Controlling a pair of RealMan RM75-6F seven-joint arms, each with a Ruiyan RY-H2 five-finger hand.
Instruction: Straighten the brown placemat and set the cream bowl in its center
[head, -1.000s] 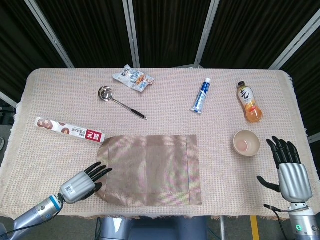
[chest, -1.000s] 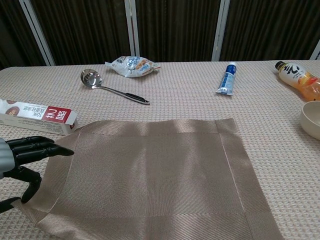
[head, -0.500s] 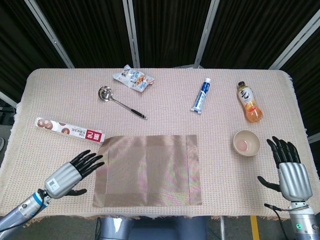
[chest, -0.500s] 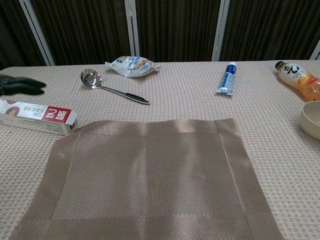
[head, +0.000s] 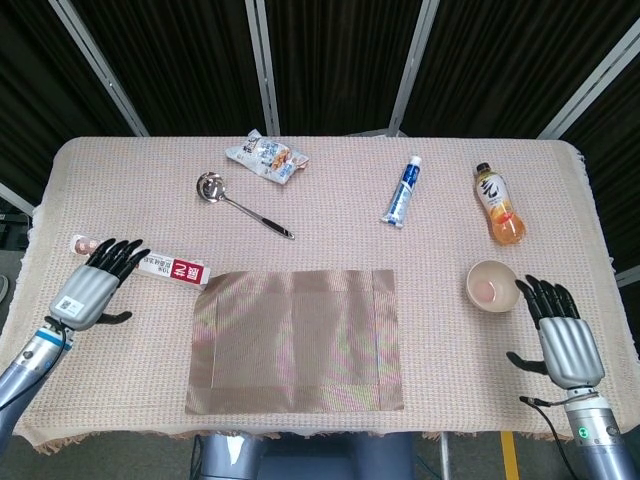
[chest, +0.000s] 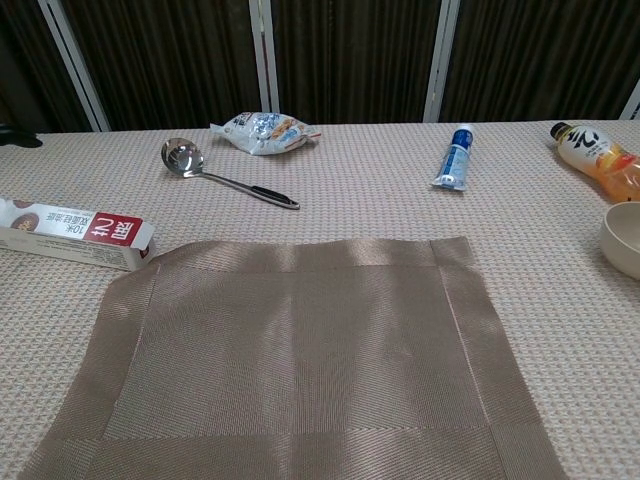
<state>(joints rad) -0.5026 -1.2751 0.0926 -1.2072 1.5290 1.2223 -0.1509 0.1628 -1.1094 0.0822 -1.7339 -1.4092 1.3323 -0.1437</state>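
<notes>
The brown placemat (head: 296, 340) (chest: 300, 360) lies flat and square to the table's front edge, near the middle. The cream bowl (head: 492, 286) (chest: 624, 238) stands upright on the tablecloth to the mat's right, empty. My right hand (head: 561, 336) hovers open just right of and nearer than the bowl, fingers spread, not touching it. My left hand (head: 92, 287) is open at the far left, over the left end of the long box, well clear of the mat. Only a dark fingertip of it shows at the chest view's left edge.
A long red-and-white box (head: 140, 260) (chest: 75, 233) lies left of the mat's far corner. A metal ladle (head: 238, 203), a snack packet (head: 266, 157), a toothpaste tube (head: 402, 190) and an orange drink bottle (head: 498, 204) lie across the back half.
My left hand has let go of the mat's left edge and drawn away left and back to the box. The mat now lies flat and straight. My right hand edged toward the bowl.
</notes>
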